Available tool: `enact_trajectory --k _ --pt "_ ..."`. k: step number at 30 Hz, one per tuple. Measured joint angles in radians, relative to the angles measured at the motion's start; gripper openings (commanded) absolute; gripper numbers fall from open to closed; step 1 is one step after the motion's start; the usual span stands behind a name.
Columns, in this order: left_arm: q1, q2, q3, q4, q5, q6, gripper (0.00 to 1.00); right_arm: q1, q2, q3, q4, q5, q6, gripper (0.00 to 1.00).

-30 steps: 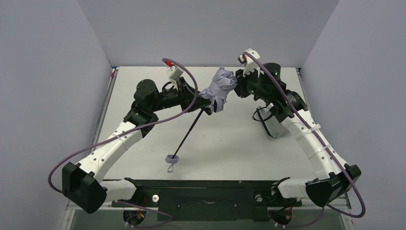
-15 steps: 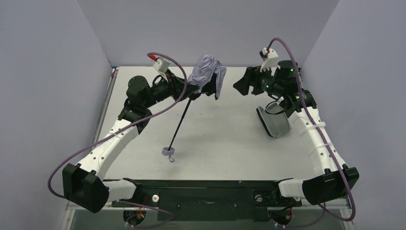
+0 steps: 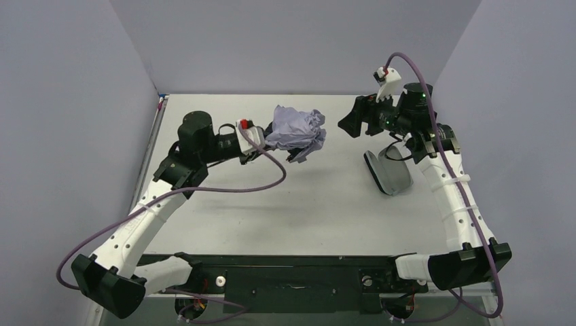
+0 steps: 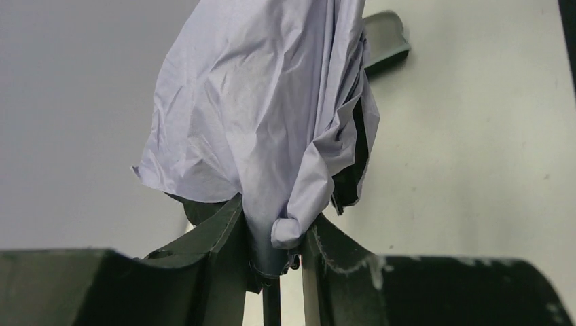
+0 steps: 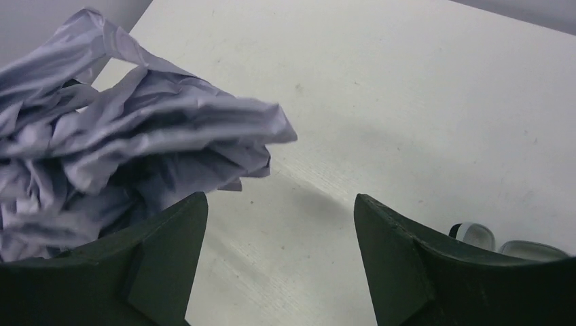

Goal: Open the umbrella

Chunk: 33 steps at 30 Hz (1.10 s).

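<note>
The umbrella [image 3: 296,127] hangs above the table's far middle, its pale lavender canopy crumpled and bunched, with black lining showing at the edge. My left gripper [image 3: 270,145] is shut on the umbrella at the base of the canopy. In the left wrist view its jaws [image 4: 272,221] pinch the gathered fabric around the thin black shaft [image 4: 272,309]. The handle is hidden. My right gripper [image 3: 344,123] stands open to the right of the canopy, apart from it. In the right wrist view nothing lies between its fingers [image 5: 278,204], and the umbrella's canopy [image 5: 102,156] fills the left side.
A dark grey, sleeve-like case [image 3: 388,172] lies on the white table [image 3: 312,204] under the right arm, also seen as a grey case [image 4: 384,37] in the left wrist view. Grey walls close in the table at the back and both sides.
My right gripper has opened, let go of the canopy and drawn back to the right. The left arm has swung the umbrella round, and its shaft and handle no longer show from above.
</note>
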Motion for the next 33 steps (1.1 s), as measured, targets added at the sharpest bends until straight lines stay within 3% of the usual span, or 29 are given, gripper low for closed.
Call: enact_trajectory --k 4,8,13,19,28,29,31,32,33 --pt "-0.08 -0.064 0.008 -0.17 -0.009 0.377 0.0 0.026 0.02 0.056 -0.066 -0.034 -0.018 0.75" --pt "-0.137 -0.081 0.008 -0.323 -0.043 0.687 0.0 0.15 0.023 0.098 -0.161 -0.061 -0.092 0.77" --pt "-0.184 -0.084 -0.033 -0.391 -0.119 0.917 0.0 0.309 0.026 0.106 -0.287 -0.066 -0.195 0.8" --pt "-0.248 -0.103 -0.138 -0.383 -0.198 1.044 0.0 0.415 0.075 0.096 -0.384 -0.066 -0.255 0.82" --pt "-0.267 -0.103 -0.171 -0.261 -0.27 1.035 0.0 0.465 0.182 0.047 -0.401 -0.091 -0.263 0.85" --pt "-0.269 -0.103 -0.177 -0.24 -0.277 1.027 0.0 0.465 0.192 0.047 -0.401 -0.097 -0.263 0.83" --pt "-0.272 -0.103 -0.188 -0.209 -0.288 1.01 0.0 0.467 0.206 0.047 -0.4 -0.112 -0.264 0.6" --pt "-0.274 -0.103 -0.195 -0.188 -0.294 1.001 0.0 0.47 0.212 0.047 -0.4 -0.117 -0.27 0.38" --pt "-0.275 -0.103 -0.201 -0.174 -0.302 0.993 0.0 0.471 0.218 0.047 -0.401 -0.122 -0.273 0.26"
